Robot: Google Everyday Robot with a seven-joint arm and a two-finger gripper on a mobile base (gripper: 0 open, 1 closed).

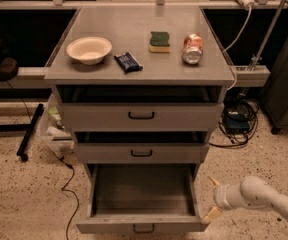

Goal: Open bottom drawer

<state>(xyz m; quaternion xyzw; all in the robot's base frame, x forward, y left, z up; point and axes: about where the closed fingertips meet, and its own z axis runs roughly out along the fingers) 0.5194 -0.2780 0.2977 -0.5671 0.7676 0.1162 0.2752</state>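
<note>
The bottom drawer [109, 226] of the grey cabinet is pulled well out. Its inside is bare, and its small black handle [143, 229] sits at the frame's lower edge. The top drawer [140, 116] and middle drawer [141, 153] each stand slightly out. My gripper [212, 198], on a white arm coming in from the lower right, hangs just right of the bottom drawer's front right corner. Its tan fingers [210, 215] are spread and hold nothing.
On the cabinet top [134, 34] are a cream bowl [89, 49], a dark blue packet [128, 61], a green sponge [159, 40] and a can lying on its side [192, 48]. Cables [239, 121] lie on the floor at right. A black cord [69, 194] and a stand leg [30, 131] are at left.
</note>
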